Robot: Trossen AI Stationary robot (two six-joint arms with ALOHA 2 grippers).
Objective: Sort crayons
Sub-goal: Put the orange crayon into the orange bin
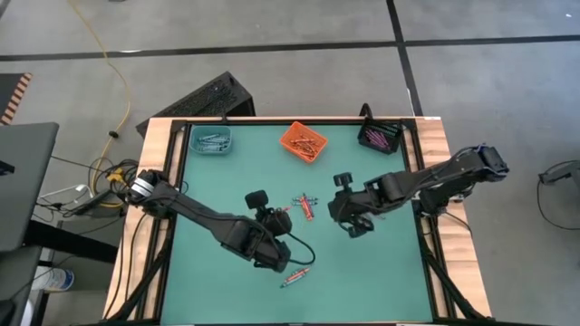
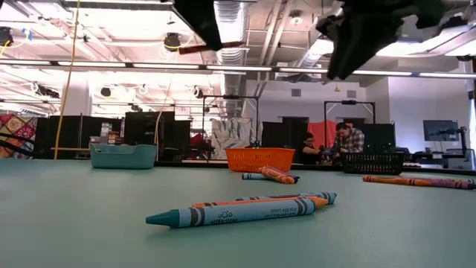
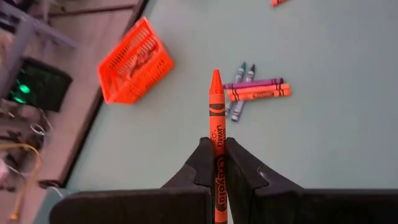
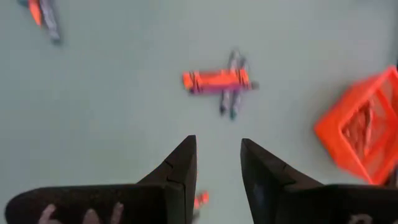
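Crayons lie scattered mid-bench; light, stiff, brittle wax, best pinched mid-wrapper, as the left tool grips an orange crayon while the right tool hovers empty, part-open.

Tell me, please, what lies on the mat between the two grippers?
A small cluster of crayons lies between the left gripper and right gripper, seen in the high view.

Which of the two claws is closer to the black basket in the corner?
The right gripper. It hangs over the mat just below the black basket. The left gripper, shut on an orange crayon, is farther off toward the middle.
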